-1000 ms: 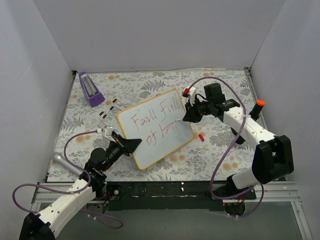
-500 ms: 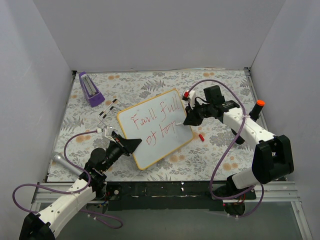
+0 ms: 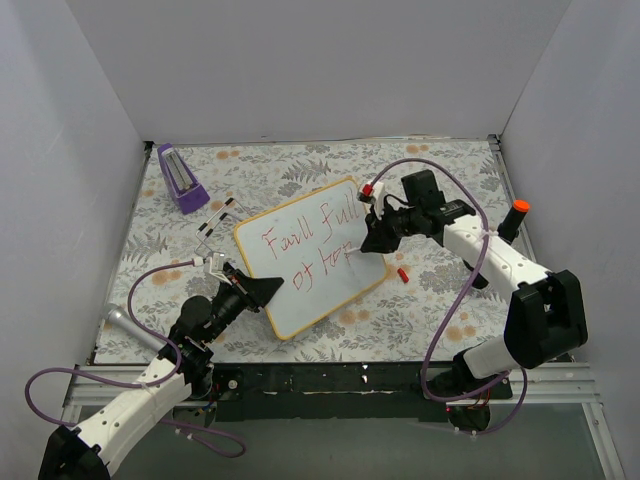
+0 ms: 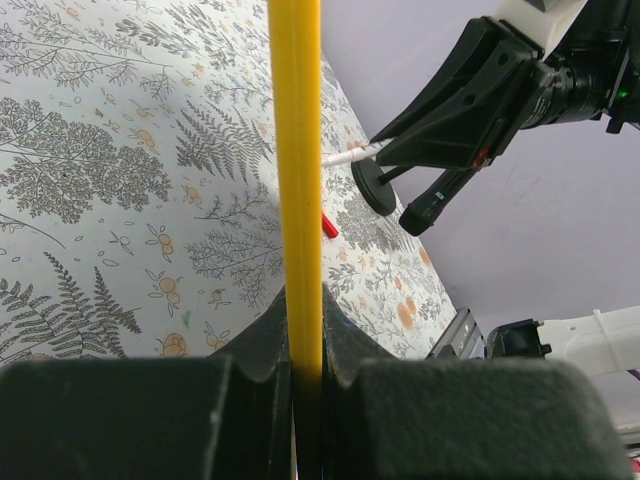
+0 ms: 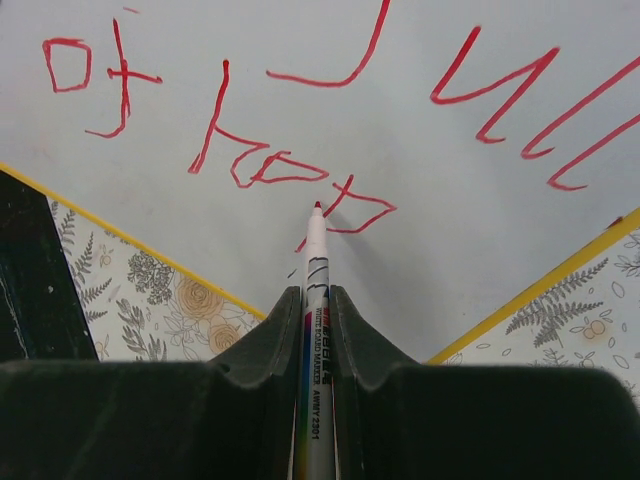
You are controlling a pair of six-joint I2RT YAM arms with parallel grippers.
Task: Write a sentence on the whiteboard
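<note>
The whiteboard (image 3: 300, 300) is held slanted above the flowered table (image 3: 440, 310), and the red sentence (image 3: 312, 238) runs across it in two lines. The left gripper (image 4: 305, 330) is at the whiteboard's near left edge, its fingers pinching the yellow frame. The right gripper (image 5: 316, 300) is over the whiteboard's right side and pinches a marker (image 5: 315, 250), whose red tip is at the last word of the lower line. A small red cap (image 3: 402, 273) lies just off the whiteboard's right edge. A purple block (image 3: 180, 178) sits well beyond its far left corner.
</note>
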